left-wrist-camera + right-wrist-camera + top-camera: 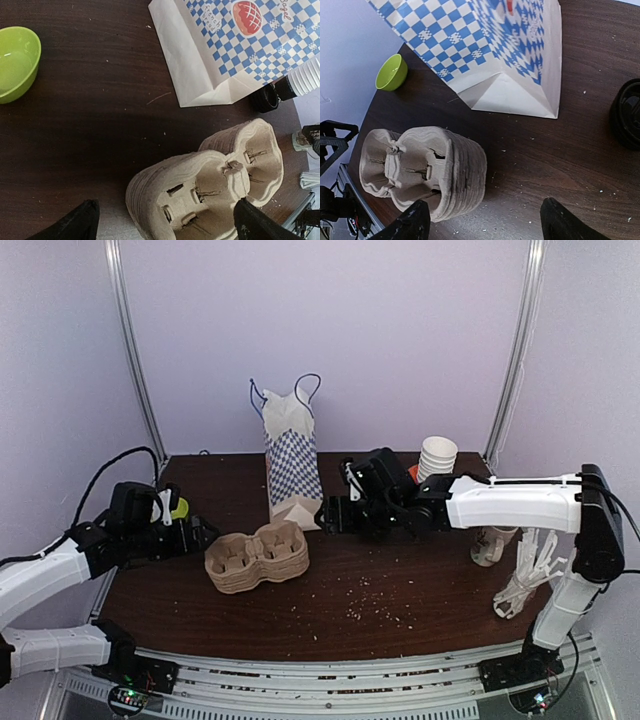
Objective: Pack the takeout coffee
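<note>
The left gripper (200, 537) holds its fingers wide and empty, just left of the cup carrier (256, 558). The right gripper (335, 512), fingers also apart and empty, is beside the paper bag (292, 465). The stack of paper cups (626, 115), seen only in part, stands just right of the bag.

table (100, 125): dark wood | carrier stack (200, 195): rough pulp | bag (190, 65): matt paper
</note>
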{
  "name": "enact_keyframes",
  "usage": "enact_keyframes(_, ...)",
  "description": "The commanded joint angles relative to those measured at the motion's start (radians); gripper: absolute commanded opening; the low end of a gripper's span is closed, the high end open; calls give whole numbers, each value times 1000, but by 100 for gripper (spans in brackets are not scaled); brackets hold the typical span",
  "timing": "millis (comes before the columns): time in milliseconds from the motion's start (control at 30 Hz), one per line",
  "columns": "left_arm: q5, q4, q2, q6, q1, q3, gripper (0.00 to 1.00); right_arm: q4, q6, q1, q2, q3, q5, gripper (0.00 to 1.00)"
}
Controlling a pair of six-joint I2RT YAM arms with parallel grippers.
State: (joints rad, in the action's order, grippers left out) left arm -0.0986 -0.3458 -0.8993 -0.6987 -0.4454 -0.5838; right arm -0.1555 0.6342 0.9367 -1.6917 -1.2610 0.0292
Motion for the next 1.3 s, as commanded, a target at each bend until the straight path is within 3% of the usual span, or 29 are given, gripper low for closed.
enact_keyframes(0, -82, 56, -18, -37, -4, 28, 97, -2, 15, 18, -37, -42, -21, 78)
enact_keyframes(633, -141, 120, -101, -69, -4, 86, 93, 55, 74, 24, -211, -130, -227, 72)
enact_keyframes(1267, -168, 147, -85, -88, -4, 148, 78, 104, 121, 25, -278, -65, -285, 43)
